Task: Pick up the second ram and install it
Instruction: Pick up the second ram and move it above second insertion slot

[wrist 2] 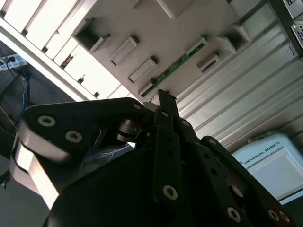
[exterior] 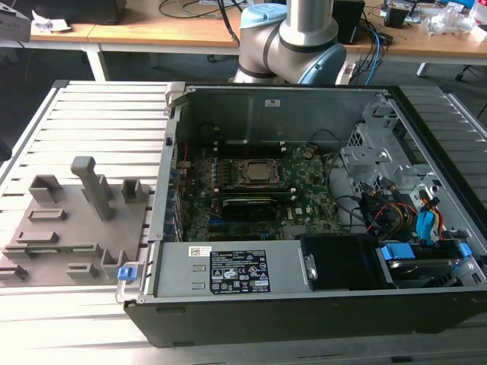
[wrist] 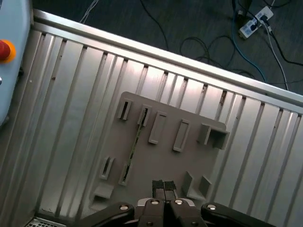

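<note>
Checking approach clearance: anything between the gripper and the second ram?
Nothing visible. In the first wrist view the second ram stands in its slot on the grey fixture, and the gripper hangs over bare fixture beside it.

The tool [wrist: 163, 185] hangs pointing down, its fingertips pressed together.
</note>
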Controlling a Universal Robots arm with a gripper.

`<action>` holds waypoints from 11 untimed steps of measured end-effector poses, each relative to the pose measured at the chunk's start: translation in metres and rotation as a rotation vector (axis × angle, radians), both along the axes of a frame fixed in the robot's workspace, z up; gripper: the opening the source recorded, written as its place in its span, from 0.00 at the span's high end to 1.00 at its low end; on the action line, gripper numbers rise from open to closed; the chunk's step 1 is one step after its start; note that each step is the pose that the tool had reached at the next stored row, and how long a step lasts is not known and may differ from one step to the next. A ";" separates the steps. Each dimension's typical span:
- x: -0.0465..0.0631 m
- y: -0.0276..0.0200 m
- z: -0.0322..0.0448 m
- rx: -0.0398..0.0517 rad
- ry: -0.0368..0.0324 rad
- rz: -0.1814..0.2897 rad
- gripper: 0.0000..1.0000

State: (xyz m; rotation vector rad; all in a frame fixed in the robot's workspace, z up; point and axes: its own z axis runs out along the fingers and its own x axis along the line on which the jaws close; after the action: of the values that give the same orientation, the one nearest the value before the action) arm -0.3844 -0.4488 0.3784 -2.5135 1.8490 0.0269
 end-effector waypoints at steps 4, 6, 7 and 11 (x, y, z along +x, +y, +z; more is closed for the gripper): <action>0.000 0.0000 -0.0001 -0.0002 0.0001 -0.065 0.89; 0.000 0.0000 -0.0001 -0.0002 0.0000 -0.113 0.89; 0.000 0.0000 -0.0001 -0.0003 0.0000 -0.124 0.89; 0.000 0.0000 -0.0003 -0.0013 0.0001 -0.198 0.89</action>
State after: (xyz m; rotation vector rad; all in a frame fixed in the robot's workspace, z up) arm -0.3844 -0.4488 0.3781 -2.3176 2.0886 0.0224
